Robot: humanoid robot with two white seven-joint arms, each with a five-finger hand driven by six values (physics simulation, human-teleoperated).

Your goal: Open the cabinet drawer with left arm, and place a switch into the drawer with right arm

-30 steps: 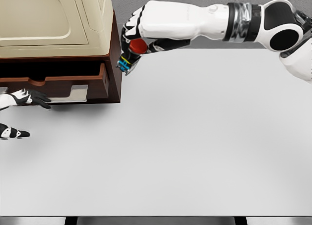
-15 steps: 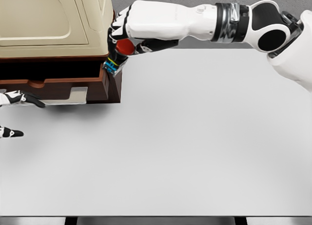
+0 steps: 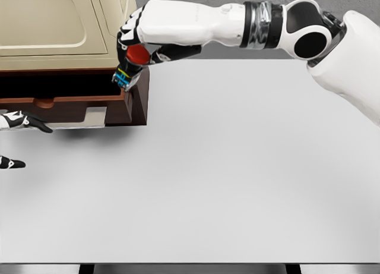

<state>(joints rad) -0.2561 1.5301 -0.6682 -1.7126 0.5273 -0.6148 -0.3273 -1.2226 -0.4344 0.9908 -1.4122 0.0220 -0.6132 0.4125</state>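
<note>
Since a second ago our right hand [image 3: 133,51] has carried the switch [image 3: 129,65] toward 9 o'clock, from beside the cabinet [image 3: 65,24] to over the right end of the open drawer [image 3: 65,104]. We grip the switch with fingers curled around it, red button up. Our left hand [image 3: 24,122], fingers relaxed and empty, sits at the table's [image 3: 237,179] 9 o'clock edge, just below the drawer front.

There are one cabinet [image 3: 65,24], one open drawer [image 3: 71,101], one switch [image 3: 127,69], two hands and one tabletop [image 3: 237,167].
</note>
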